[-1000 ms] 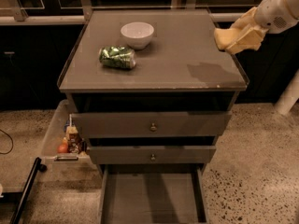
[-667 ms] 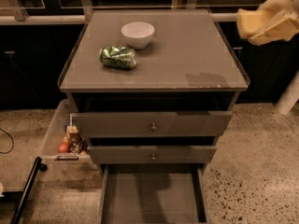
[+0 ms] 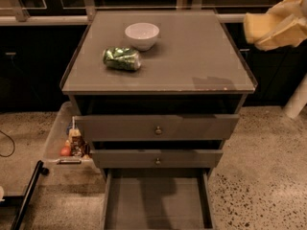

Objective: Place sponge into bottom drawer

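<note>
End effector (image 3: 271, 28), hovering right of grey desk (image 3: 192, 56), is clamping pale-yellow foam sponge (image 3: 254, 27); should be centring over open grey bottom drawer (image 3: 156, 202) before releasing.

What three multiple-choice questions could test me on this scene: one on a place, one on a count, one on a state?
1. Where is the sponge?
A. inside the white bowl
B. beside the green packet
C. in the air, right of the cabinet

2. How many drawers show a round knob?
A. two
B. one
C. four

3. The bottom drawer is:
A. shut
B. pulled open
C. taken out of its frame

Answers:
1 C: the sponge sits in the jaws of the gripper, at upper right past the cabinet's edge.
2 A: the top drawer and the middle drawer carry one knob each.
3 B: its grey floor shows in front of the cabinet.
</note>
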You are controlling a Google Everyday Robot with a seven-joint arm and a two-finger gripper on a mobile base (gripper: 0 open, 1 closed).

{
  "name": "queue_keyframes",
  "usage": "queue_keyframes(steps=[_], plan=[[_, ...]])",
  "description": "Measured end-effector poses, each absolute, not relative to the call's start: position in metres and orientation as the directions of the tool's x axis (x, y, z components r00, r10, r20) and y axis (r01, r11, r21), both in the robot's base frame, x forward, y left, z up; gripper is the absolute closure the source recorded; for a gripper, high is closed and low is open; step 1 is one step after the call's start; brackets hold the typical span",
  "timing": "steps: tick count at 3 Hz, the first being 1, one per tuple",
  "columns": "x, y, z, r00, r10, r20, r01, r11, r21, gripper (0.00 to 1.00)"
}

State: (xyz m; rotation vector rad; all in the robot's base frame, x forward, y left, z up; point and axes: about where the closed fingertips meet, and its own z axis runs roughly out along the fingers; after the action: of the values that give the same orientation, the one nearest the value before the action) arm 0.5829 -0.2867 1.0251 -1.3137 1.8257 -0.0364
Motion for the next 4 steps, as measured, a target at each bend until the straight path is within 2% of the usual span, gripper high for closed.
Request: queue_keyframes(steps=[1, 2, 3, 4], plan=[[0.565, -0.255, 1.045, 0.028, -0.747, -0.664, -0.743, 0.429, -0.514, 1.0], [0.526, -0.222, 1.027, 0.106, -0.715, -0.691, -0.747, 0.401, -0.53, 1.0], [0.491, -0.205, 0.952, 0.057, -0.708, -0.704, -0.823, 0.366, -0.435, 1.0], [0.492, -0.205, 0.954, 0.06, -0.708, -0.704, -0.821, 0.367, -0.438, 1.0]])
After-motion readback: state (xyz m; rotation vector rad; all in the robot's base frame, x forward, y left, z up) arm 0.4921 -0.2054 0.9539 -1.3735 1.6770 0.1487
